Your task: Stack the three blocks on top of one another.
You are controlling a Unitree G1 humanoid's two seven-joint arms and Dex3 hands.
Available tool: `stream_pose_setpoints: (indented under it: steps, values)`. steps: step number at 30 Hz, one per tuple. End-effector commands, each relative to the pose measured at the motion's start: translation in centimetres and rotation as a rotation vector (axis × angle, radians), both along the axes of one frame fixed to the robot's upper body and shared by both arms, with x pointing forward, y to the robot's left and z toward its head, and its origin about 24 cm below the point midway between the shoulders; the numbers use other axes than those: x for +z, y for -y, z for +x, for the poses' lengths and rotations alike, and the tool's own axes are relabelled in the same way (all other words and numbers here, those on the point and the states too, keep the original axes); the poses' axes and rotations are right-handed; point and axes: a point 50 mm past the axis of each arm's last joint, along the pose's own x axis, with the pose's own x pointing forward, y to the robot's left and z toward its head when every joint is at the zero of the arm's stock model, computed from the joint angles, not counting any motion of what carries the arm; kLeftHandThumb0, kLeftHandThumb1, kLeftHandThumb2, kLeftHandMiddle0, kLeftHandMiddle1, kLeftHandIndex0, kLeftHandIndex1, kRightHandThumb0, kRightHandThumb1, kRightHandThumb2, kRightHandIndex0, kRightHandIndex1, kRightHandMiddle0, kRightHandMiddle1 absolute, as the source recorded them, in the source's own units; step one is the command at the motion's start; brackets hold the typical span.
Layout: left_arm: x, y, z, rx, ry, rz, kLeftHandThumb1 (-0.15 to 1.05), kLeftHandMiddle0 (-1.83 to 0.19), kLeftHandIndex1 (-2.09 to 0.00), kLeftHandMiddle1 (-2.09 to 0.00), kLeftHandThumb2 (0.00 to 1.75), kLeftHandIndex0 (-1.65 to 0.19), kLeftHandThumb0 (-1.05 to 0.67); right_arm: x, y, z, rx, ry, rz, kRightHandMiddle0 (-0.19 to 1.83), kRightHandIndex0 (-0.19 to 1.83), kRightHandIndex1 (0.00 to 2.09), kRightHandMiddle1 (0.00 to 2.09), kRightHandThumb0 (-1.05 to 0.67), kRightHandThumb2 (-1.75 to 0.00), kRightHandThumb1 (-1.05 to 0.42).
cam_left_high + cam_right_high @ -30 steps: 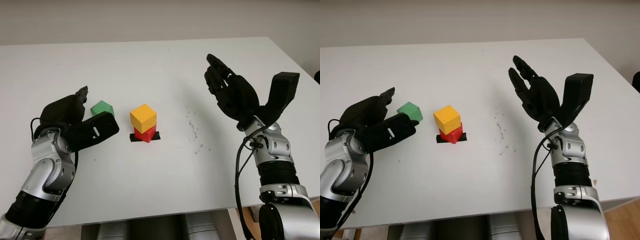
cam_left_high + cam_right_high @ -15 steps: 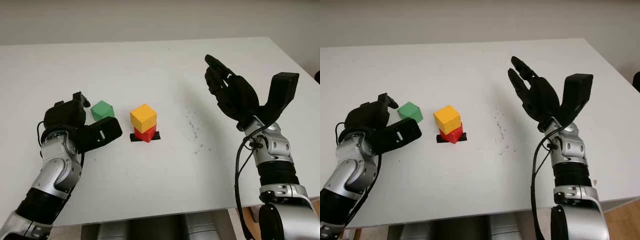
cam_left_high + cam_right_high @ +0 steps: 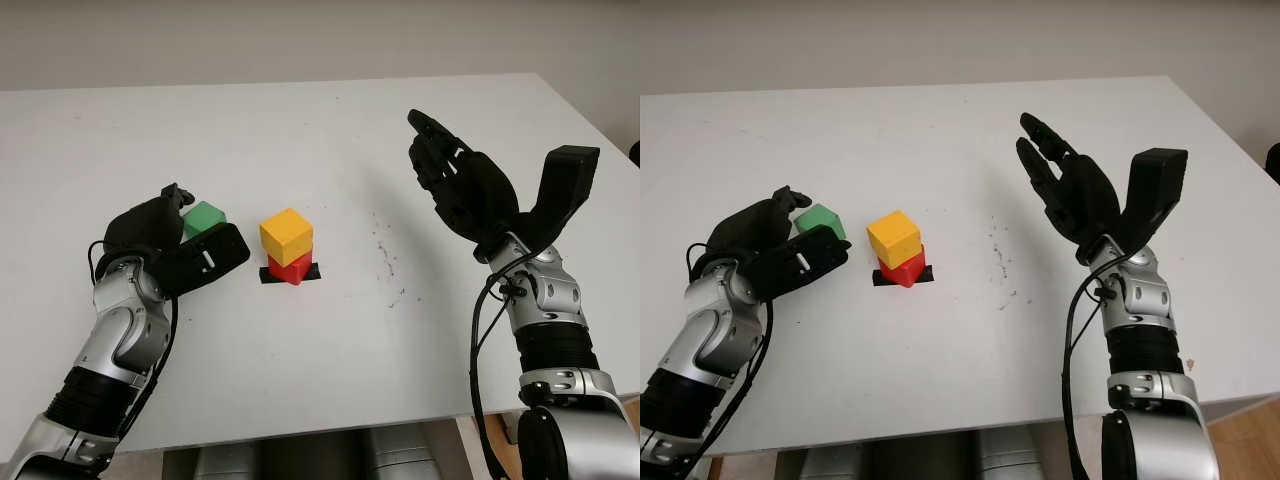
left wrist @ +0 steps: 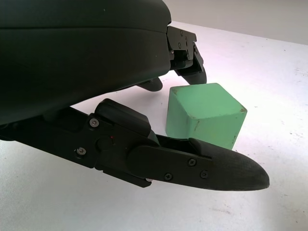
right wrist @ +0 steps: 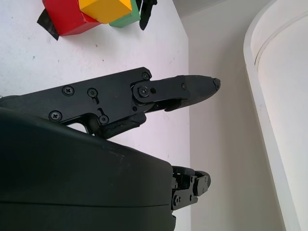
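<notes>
The yellow block point(image 3: 286, 236) sat on the red block point(image 3: 292, 268). The left hand point(image 3: 178, 246) was open around the green cube point(image 4: 205, 114), not yet clamped. It'd want a square, centered pinch before lifting. The right hand point(image 3: 462, 188) hung open, well apart.

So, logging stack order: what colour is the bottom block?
Red, under the yellow block; clearest in the left eye view.
</notes>
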Motion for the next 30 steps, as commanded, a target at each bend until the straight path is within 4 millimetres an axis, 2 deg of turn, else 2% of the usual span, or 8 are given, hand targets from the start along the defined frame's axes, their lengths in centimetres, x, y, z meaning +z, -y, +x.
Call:
stream_pose_setpoints:
  steps: [1, 9, 10, 15, 21, 25, 28, 30]
  values:
    - [0.9, 0.3, 0.3, -0.011, 0.031, -0.001, 1.05, -0.16, -0.31, -0.2, 0.29, -0.07, -1.05, 0.5, 0.2, -0.1, -0.006, 0.019, -0.002, 0.09, -0.08, 0.06, 0.2, -0.57, -0.2, -1.05]
    - [0.5, 0.7, 0.2, 0.015, 0.05, 0.082, 1.05, -0.24, -0.32, -0.14, 0.25, -0.23, -1.02, 0.5, 0.3, -0.1, -0.013, 0.024, 0.006, 0.09, -0.07, 0.06, 0.22, -0.56, -0.19, -1.05]
    - [0.5, 0.7, 0.2, 0.016, 0.057, 0.104, 1.05, -0.24, -0.38, -0.14, 0.24, -0.22, -1.01, 0.5, 0.4, -0.2, -0.014, 0.024, 0.006, 0.08, -0.07, 0.06, 0.22, -0.56, -0.19, -1.05]
    - [0.1, 0.9, 0.2, 0.019, 0.08, 0.183, 1.05, -0.31, -1.2, -0.11, 0.17, 0.07, -0.92, 0.5, 0.4, -0.2, -0.012, 0.028, 0.013, 0.05, -0.09, 0.05, 0.22, -0.56, -0.2, -1.05]
    - [-0.2, 0.8, 0.2, 0.019, 0.093, 0.175, 1.05, -0.34, -1.39, -0.1, 0.09, 0.04, -0.79, 0.4, 0.5, -0.3, -0.02, 0.022, 0.017, 0.06, -0.08, 0.06, 0.23, -0.56, -0.19, -1.05]
    - [-0.4, 0.8, 0.2, 0.018, 0.107, 0.148, 1.05, -0.36, -1.36, -0.1, 0.07, -0.01, -0.73, 0.4, 0.6, -0.4, -0.015, 0.023, 0.02, 0.05, -0.1, 0.05, 0.24, -0.56, -0.19, -1.05]
    - [-0.6, 0.7, 0.3, 0.014, 0.123, 0.142, 1.04, -0.41, -0.99, -0.09, 0.06, -0.19, -0.67, 0.4, 0.6, -0.5, -0.016, 0.018, 0.02, 0.04, -0.11, 0.04, 0.23, -0.56, -0.19, -1.05]
    - [-0.7, 0.7, 0.3, 0.01, 0.14, 0.146, 1.05, -0.43, -0.9, -0.1, 0.06, -0.28, -0.59, 0.3, 0.7, -0.5, -0.018, 0.014, 0.018, 0.04, -0.11, 0.05, 0.23, -0.56, -0.18, -1.05]
